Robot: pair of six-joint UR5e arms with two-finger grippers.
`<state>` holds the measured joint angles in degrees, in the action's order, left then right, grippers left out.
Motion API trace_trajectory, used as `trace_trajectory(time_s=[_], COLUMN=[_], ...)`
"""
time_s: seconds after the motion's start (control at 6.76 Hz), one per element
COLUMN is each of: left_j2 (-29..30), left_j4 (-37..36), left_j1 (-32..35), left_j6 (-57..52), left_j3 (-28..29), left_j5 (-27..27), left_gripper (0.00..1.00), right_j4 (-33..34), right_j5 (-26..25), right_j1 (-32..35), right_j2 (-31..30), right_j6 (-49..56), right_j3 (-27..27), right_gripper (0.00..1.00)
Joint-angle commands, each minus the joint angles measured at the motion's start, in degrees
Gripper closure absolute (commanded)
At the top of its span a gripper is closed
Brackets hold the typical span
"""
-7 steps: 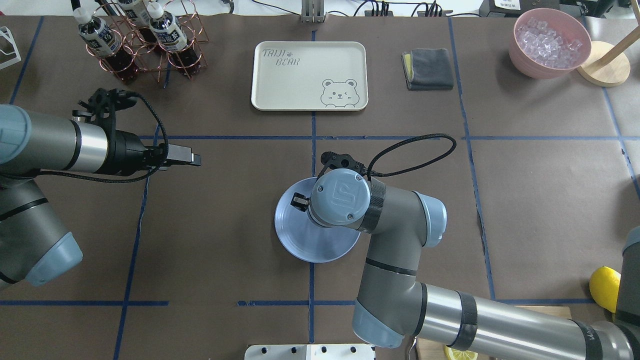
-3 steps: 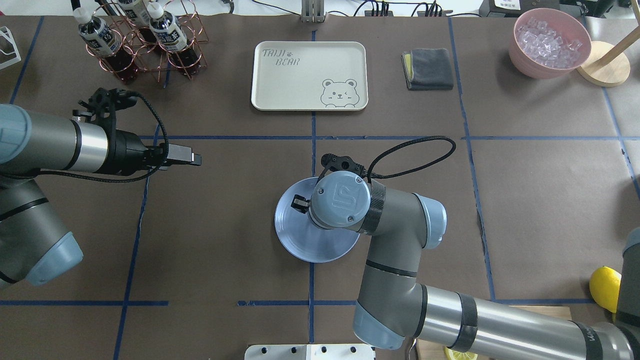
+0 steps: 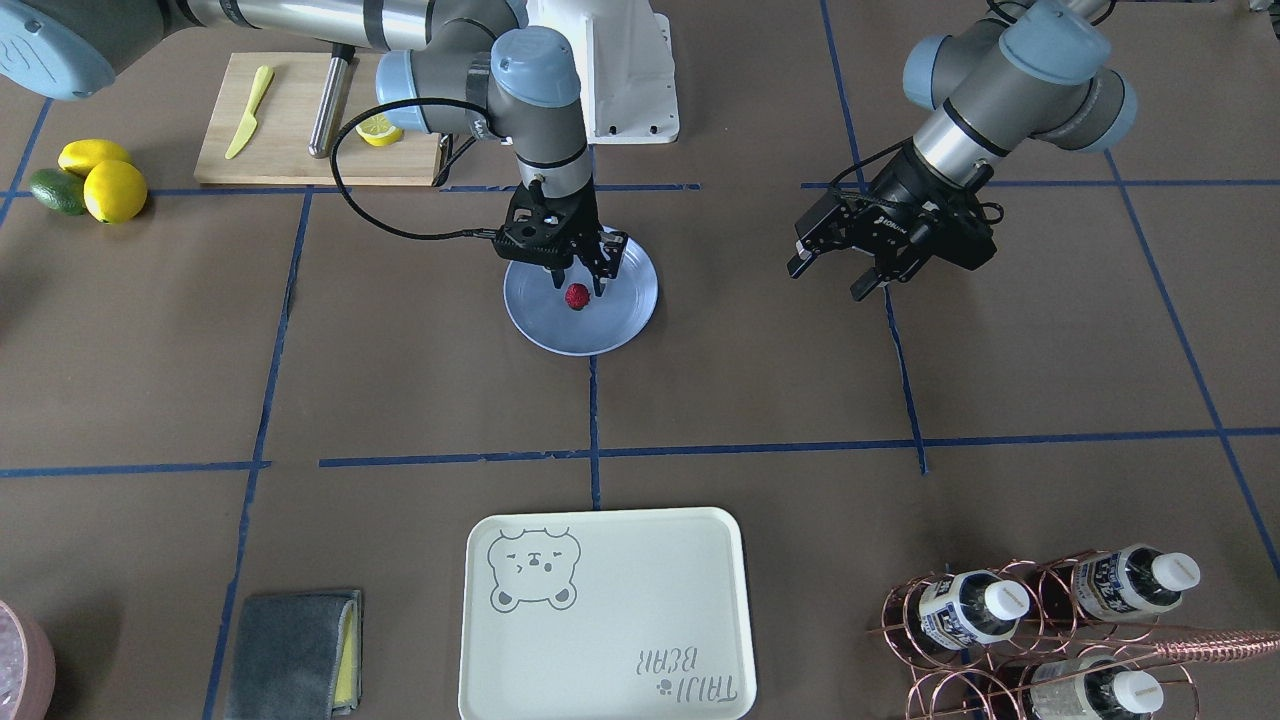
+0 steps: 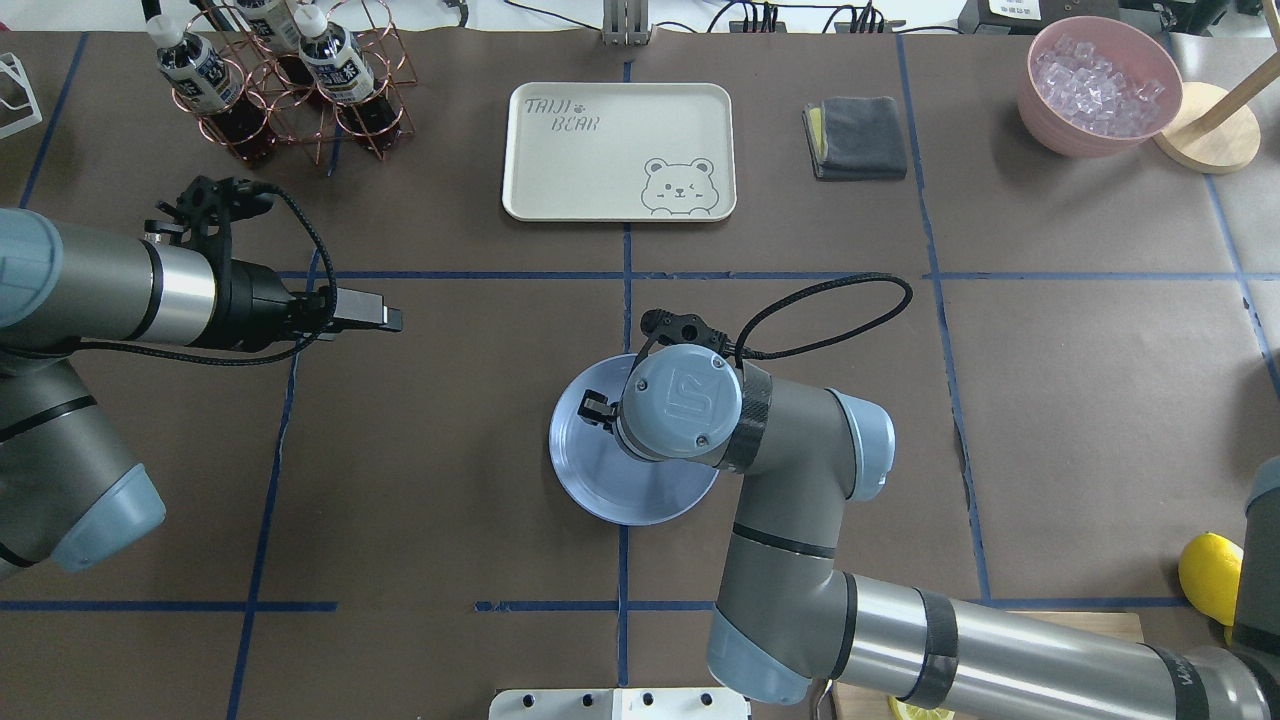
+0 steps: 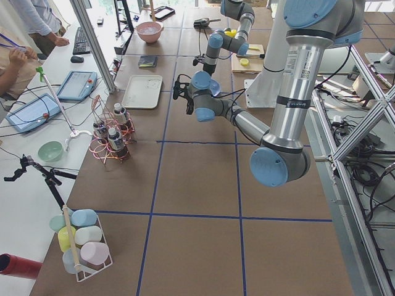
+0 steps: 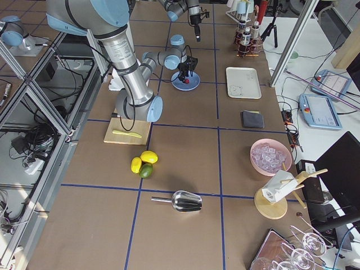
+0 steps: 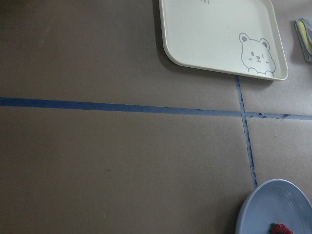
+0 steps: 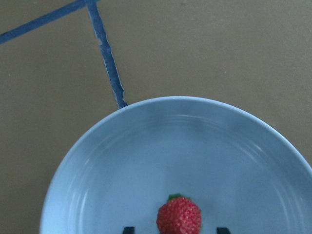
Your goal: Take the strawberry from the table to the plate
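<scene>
I see the strawberry (image 3: 577,296) lying on the plate (image 3: 560,335), near its middle. My right gripper (image 3: 578,289) hangs just over the strawberry, fingers spread apart, holding nothing. My left gripper (image 3: 826,282) is far from the plate, its fingers apart too.

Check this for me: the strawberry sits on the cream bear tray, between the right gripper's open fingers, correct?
No. The strawberry lies on the light-blue plate, not the cream bear tray; it is between the right gripper's open fingers. The exterior front-facing view shows this.
</scene>
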<state>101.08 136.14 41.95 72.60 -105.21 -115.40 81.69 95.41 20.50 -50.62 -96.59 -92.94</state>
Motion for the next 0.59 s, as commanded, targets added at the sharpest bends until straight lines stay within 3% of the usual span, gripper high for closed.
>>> trace_trajectory(time_s=[0.0,0.15,0.44], left_j2=[-0.78,-2.36,-8.57], left_j4=[0.09,-0.09,-0.44], left_j1=[0.23,0.49,4.51], left_j6=[-0.61,-1.22,-20.37], left_j3=[0.09,0.35,0.70], left_j5=[0.00,0.17,0.09], left_gripper=[0.01,0.01,0.01], right_j4=[0.22,1.18,4.35], right_j5=[3.27,6.69,12.77], right_j1=[0.76,4.16,10.59], right_j2=[-5.15,-8.93,-19.62], right_j6=[0.26,0.70,8.99], right_j3=[-8.51,-13.44,-22.67], right_gripper=[0.00,0.00,0.00])
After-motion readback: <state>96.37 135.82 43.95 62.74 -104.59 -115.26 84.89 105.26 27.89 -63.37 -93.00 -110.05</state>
